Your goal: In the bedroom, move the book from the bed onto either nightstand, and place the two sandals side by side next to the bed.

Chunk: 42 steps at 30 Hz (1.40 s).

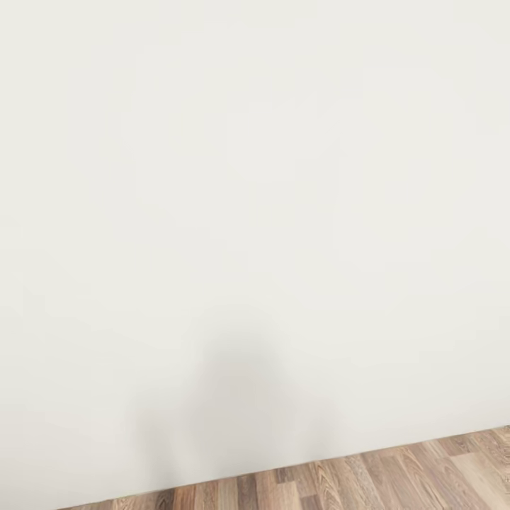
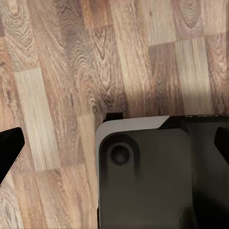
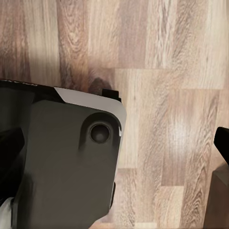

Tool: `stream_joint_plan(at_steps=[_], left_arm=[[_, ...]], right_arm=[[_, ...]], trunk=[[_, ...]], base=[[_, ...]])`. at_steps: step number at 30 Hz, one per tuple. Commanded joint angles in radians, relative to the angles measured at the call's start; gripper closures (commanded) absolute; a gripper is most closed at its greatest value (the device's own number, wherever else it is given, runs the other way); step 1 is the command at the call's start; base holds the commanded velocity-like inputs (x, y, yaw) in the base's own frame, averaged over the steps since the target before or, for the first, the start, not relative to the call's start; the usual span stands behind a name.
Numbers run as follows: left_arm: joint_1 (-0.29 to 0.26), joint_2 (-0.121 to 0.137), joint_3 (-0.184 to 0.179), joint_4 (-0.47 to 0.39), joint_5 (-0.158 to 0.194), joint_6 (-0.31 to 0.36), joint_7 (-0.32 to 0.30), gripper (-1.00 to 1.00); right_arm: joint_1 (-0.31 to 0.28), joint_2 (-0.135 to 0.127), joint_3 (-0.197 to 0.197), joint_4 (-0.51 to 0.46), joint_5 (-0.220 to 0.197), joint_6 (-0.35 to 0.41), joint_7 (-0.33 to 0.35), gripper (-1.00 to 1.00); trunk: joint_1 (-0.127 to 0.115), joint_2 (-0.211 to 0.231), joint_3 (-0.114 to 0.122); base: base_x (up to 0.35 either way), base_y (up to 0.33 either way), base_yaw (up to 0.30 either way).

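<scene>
I face a plain white wall (image 1: pixel 255 177) of the bedroom at close range, with a strip of light wood-plank floor (image 1: pixel 397 474) at its foot. The book, the bed, the nightstand and the sandals are out of view. In the left wrist view my left gripper (image 2: pixel 114 143) hangs open over the floor, its dark fingertips (image 2: pixel 9 149) set far apart with nothing between them. In the right wrist view my right gripper (image 3: pixel 117 143) is also open and empty, its fingertips (image 3: pixel 222 142) at the picture's sides.
Under both grippers lies my own dark grey base (image 2: pixel 157 176) with a pale rim, also visible in the right wrist view (image 3: pixel 62 167). Wood planks (image 3: pixel 162 71) surround it. A faint shadow falls on the wall (image 1: pixel 234 397) just ahead.
</scene>
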<state>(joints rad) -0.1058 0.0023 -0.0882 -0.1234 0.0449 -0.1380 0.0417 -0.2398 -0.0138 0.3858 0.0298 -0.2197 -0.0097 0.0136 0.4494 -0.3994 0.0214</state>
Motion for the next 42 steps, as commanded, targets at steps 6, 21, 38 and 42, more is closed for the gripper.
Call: stream_joint_plan(at_steps=[6,21,38,42], left_arm=[[0.000,0.000,-0.008,0.001,0.005,-0.005,0.004,-1.00],[0.000,0.001,-0.008,0.001,0.006,-0.028,0.004,-1.00],[0.000,0.001,-0.008,0.001,0.005,-0.030,0.004,-1.00],[0.000,0.001,-0.008,0.001,0.005,-0.031,0.004,-1.00]], right_arm=[[-0.001,0.000,0.008,0.002,-0.009,-0.001,0.003,-1.00],[-0.001,-0.001,0.008,0.002,-0.010,-0.001,0.003,-1.00],[-0.001,-0.006,0.008,0.002,-0.015,-0.001,0.006,-1.00],[-0.001,-0.005,0.008,0.001,-0.015,-0.001,0.006,-1.00]], trunk=[[0.001,-0.001,0.000],[0.001,-0.001,0.000],[0.001,-0.001,0.000],[0.001,-0.001,0.000]], base=[[0.081,0.039,-0.285],[0.013,0.006,-0.292],[0.000,0.000,-0.293],[0.000,0.000,-0.293]])
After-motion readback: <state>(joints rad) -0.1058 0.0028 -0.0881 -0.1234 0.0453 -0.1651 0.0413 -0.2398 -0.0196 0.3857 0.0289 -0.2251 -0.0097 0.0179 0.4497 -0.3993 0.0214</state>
